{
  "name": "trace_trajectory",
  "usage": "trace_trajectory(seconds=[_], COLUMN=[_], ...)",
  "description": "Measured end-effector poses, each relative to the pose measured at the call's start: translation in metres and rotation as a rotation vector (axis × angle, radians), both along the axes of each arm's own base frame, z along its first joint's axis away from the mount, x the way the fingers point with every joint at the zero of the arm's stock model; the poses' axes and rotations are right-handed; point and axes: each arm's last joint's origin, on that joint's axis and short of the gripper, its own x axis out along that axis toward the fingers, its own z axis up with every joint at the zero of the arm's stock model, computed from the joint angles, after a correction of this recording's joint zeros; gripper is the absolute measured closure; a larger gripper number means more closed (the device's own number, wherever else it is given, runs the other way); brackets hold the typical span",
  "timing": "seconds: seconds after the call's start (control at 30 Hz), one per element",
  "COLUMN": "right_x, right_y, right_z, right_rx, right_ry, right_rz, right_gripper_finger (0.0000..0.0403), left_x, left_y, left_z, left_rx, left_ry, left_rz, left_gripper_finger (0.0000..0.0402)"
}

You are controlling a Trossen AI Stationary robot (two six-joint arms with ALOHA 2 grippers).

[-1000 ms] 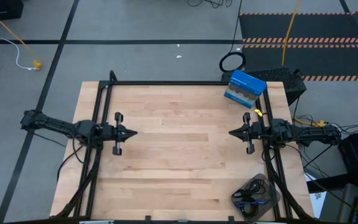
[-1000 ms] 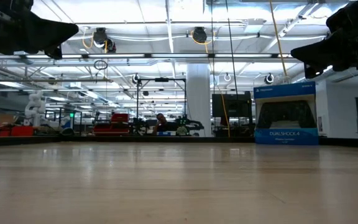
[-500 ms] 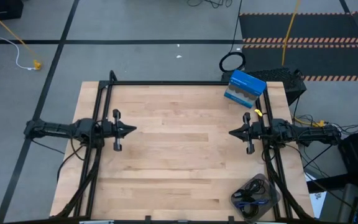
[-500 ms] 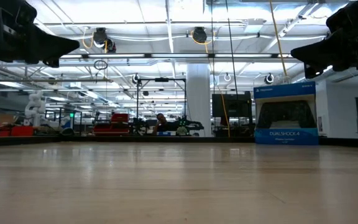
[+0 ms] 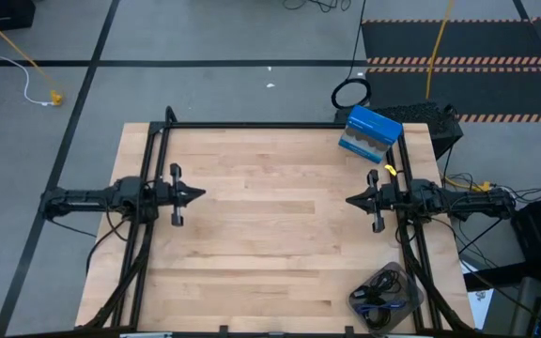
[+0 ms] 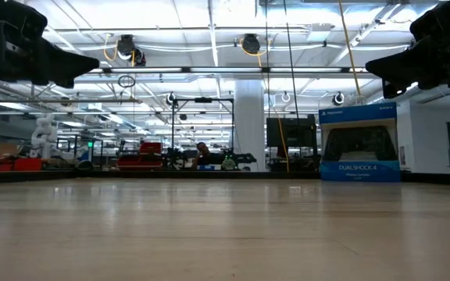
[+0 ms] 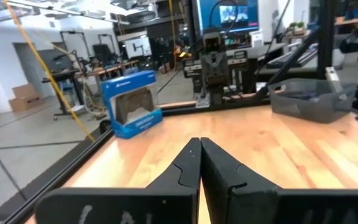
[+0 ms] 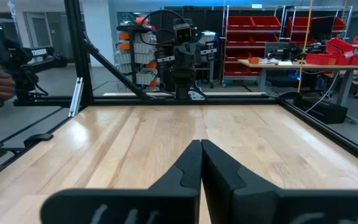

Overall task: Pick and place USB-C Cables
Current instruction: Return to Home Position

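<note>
The USB-C cables (image 5: 381, 299) lie coiled in a grey tray (image 5: 415, 289) at the table's near right corner. I make out black coils and a blue one. The left wrist view shows the tray (image 7: 312, 102) from the side, and its contents barely show there. My left gripper (image 5: 202, 196) (image 7: 200, 143) hovers shut above the left side of the table, pointing right. My right gripper (image 5: 349, 200) (image 8: 201, 144) hovers shut above the right side, pointing left, well to the far side of the tray. In the low view both grippers (image 6: 92, 58) (image 6: 372, 69) stay high over the wood.
A blue game-controller box (image 5: 370, 133) (image 6: 359, 142) stands at the far right corner of the table. A large black cable ring (image 5: 350, 94) and a yellow cord (image 5: 438, 47) lie on the floor beyond. A black frame (image 5: 252, 125) borders the table. Bare wood lies between the grippers.
My left arm has swung and straightened. Its gripper has shifted slightly toward the far edge and come down a little, staying shut. My right arm has kept still.
</note>
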Motion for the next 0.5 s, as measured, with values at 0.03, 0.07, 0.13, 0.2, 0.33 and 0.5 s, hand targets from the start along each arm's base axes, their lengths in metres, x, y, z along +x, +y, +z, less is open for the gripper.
trace_trajectory(seconds=[0.03, 0.07, 0.13, 0.2, 0.33, 0.5], right_x=[0.0, 0.0, 0.0, 0.0, 0.0, 0.0], right_y=[0.0, 0.0, 0.0, 0.0, 0.0, 0.0], right_z=[0.0, 0.0, 0.0, 0.0, 0.0, 0.0], right_rx=[0.0, 0.0, 0.0, 0.0, 0.0, 0.0], right_ry=[0.0, 0.0, 0.0, 0.0, 0.0, 0.0], right_rz=[0.0, 0.0, 0.0, 0.0, 0.0, 0.0], right_gripper_finger=[0.0403, 0.0403, 0.0403, 0.0403, 0.0403, 0.0403], left_x=[0.0, 0.0, 0.0, 0.0, 0.0, -0.0001], left_y=[0.0009, 0.0017, 0.0029, 0.0037, 0.0048, 0.0063], left_z=[-0.0002, -0.0005, -0.0009, -0.0012, -0.0039, -0.0055], left_rx=[0.0, 0.0, 0.0, -0.008, -0.014, -0.024], left_ry=[0.003, 0.005, 0.009, 0.012, 0.039, 0.055], left_rz=[0.009, 0.017, 0.017, 0.006, -0.003, 0.005], left_gripper_finger=[0.0391, 0.039, 0.0391, 0.0397, 0.0393, 0.0391])
